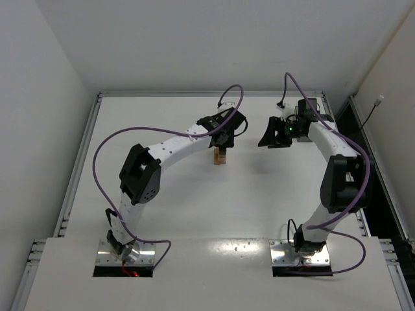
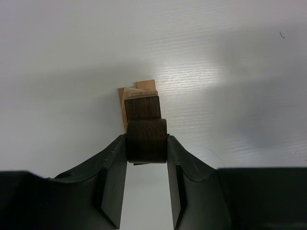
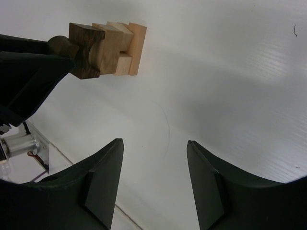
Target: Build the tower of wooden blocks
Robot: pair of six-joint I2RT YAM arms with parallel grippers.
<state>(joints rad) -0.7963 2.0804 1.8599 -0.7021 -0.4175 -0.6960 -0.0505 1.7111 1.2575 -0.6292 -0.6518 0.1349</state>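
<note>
The tower (image 1: 221, 156) is a short column of small wooden cubes at the table's far middle. In the left wrist view its tan cubes (image 2: 145, 86) lie under a dark brown cube (image 2: 142, 106). My left gripper (image 2: 146, 143) is shut on a dark brown, round-topped wood block (image 2: 146, 139) and holds it right at the tower's top; I cannot tell whether it rests on it. From the top view the left gripper (image 1: 223, 141) covers the tower's top. My right gripper (image 3: 154, 143) is open and empty, to the right of the tower (image 3: 112, 45), also in the top view (image 1: 268, 138).
The white table (image 1: 194, 207) has metal rails along its left edge (image 1: 79, 168) and right edge (image 1: 363, 162). White walls close in the back and both sides. The left gripper's fingers (image 3: 29, 72) show in the right wrist view.
</note>
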